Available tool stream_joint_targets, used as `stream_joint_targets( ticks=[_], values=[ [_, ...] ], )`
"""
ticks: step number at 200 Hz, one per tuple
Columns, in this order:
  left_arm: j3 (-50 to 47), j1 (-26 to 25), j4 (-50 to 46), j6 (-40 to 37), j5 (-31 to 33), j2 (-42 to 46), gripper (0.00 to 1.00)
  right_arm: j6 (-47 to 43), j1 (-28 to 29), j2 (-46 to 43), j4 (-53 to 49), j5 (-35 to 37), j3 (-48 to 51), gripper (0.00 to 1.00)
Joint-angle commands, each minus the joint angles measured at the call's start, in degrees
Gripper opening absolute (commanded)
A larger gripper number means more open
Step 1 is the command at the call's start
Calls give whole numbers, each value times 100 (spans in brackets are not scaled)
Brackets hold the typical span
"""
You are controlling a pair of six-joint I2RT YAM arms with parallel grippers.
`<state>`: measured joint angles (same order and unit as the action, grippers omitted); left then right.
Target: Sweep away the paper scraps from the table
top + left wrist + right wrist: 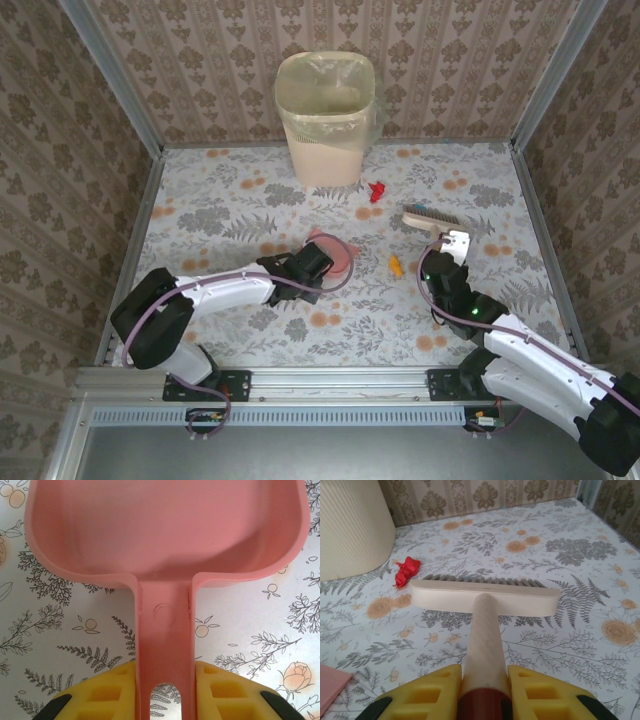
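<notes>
a red scrap (377, 191) and an orange scrap (396, 266) lie between dustpan (341, 250) and brush (432, 219).

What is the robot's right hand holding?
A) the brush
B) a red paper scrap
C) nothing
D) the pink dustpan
A: the right gripper is shut on the wooden handle of the brush, while the pink dustpan is in the left gripper.
</notes>
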<state>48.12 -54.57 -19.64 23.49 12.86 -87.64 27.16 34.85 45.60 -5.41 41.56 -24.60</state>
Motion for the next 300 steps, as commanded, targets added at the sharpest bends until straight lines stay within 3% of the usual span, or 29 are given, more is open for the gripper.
stream_joint_targets(
  ticks=[1,50,148,217,300],
  values=[
    [-105,84,12,-31,-84,48,0,-110,-31,65,278,-397,-439,0],
    [-213,154,148,66,-89,81,0,-299,-84,1364,112,-368,-1520,0],
    [-223,156,115,166,-81,125,0,-559,-916,3745,153,-715,-3176,0],
    [-280,156,73,195,-22,203,0,-657,-1031,4712,381,-984,-3793,0],
    [-230,175,65,173,-44,55,0,-144,-931,4795,213,-1886,-3704,0]
  ],
)
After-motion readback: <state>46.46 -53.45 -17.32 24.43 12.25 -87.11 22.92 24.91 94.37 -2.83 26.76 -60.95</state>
